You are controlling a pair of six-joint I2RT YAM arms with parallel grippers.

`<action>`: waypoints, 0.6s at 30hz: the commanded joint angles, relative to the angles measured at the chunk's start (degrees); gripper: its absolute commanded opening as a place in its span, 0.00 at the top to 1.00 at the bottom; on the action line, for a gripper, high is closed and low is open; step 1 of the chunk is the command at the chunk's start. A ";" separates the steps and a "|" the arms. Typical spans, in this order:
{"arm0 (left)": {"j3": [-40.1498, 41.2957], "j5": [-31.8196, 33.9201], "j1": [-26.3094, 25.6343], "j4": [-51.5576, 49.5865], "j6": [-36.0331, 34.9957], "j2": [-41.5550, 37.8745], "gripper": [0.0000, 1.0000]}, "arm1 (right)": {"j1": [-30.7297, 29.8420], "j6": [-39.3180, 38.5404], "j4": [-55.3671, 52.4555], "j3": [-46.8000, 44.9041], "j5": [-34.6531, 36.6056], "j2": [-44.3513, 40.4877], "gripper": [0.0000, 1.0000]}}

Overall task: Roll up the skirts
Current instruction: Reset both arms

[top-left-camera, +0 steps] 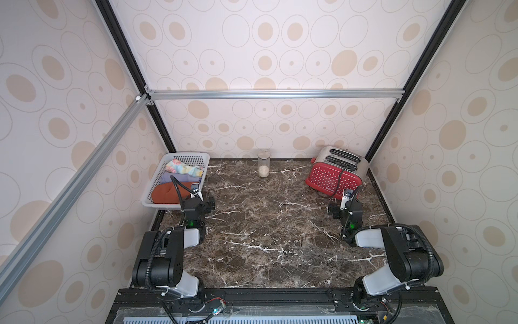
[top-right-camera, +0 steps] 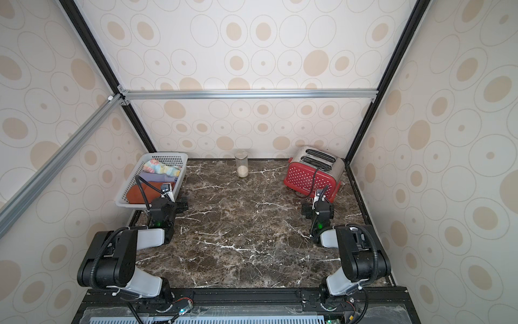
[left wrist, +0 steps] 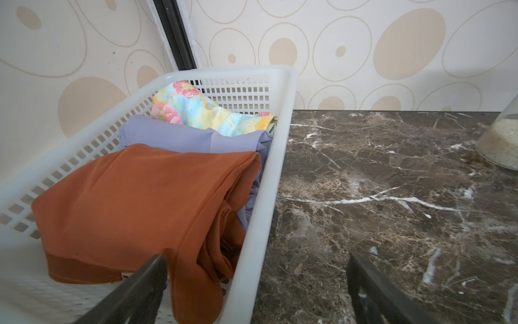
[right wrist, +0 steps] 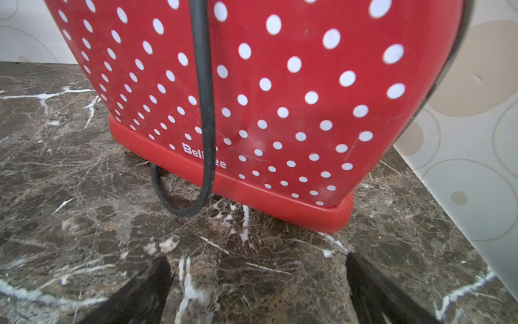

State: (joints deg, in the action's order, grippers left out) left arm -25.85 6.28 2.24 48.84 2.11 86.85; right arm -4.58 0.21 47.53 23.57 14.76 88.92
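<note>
**Skirts heaped in basket, nothing held**

We find all three garments inside the white perforated basket, which sits at the far left corner of the marble table. The rust-orange skirt lies nearest the arms, loosely folded and overlapping the lavender skirt. The floral skirt is bunched at the basket's far end, against its back wall. None of them looks rolled.

The left gripper hangs at the basket's near corner with its jaws spread wide. One finger is over the basket just beside the orange hem, and the other is over the bare table. We cannot tell whether the first finger touches the cloth, and it grips nothing.

The right gripper sits low over the marble just in front of the red polka-dot toaster, also spread wide and empty. A black cord hangs down the toaster's side and loops onto the table. A glass jar holding pale grains stands by the back wall, between basket and toaster.
</note>
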 commanded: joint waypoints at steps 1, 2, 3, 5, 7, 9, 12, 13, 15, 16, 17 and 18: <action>0.82 -1.19 -0.15 -2.46 0.00 1.13 0.01 | 0.01 0.36 -0.53 -0.10 -0.40 -0.70 0.00; 0.80 -1.25 -0.18 -2.43 0.00 1.08 0.01 | -0.04 0.52 -0.96 0.30 -0.69 -0.43 0.00; 0.81 -1.19 -0.20 -2.39 0.00 1.21 0.01 | 0.14 0.54 -0.90 0.34 -0.93 -0.38 0.00; 0.81 -1.19 -0.16 -2.41 0.00 1.12 0.01 | 0.12 0.58 -1.16 0.41 -1.02 -0.41 0.00; 0.80 -1.19 -0.17 -2.39 0.00 1.12 0.01 | 0.18 0.56 -0.46 -0.05 -0.97 -0.70 0.00; 0.81 -1.19 -0.17 -2.45 0.00 1.16 0.01 | 0.17 0.47 -0.53 -0.17 -0.94 -0.71 0.00; 0.80 -1.23 -0.15 -2.50 0.00 1.09 0.01 | 0.17 0.43 -0.50 -0.11 -0.94 -0.71 0.00; 0.82 -1.20 -0.18 -2.39 0.00 1.15 0.01 | 0.18 0.48 -0.51 -0.12 -0.88 -0.69 0.00; 0.84 -1.23 -0.18 -2.40 0.00 1.11 0.01 | 0.16 0.49 -0.50 -0.13 -0.88 -0.71 0.00; 0.83 -1.24 -0.18 -2.44 0.00 1.06 0.01 | 0.18 0.41 -0.50 -0.12 -0.93 -0.74 0.00; 0.80 -1.19 -0.13 -2.36 0.00 1.13 0.01 | 0.18 0.49 -0.51 -0.11 -0.90 -0.76 0.00; 0.84 -1.20 -0.18 -2.38 0.00 1.10 0.01 | 0.18 0.49 -0.46 -0.11 -0.96 -0.69 0.00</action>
State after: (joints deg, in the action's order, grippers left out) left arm -25.85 6.28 2.24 48.86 2.11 86.85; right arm -4.49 0.64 47.09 23.57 13.89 88.92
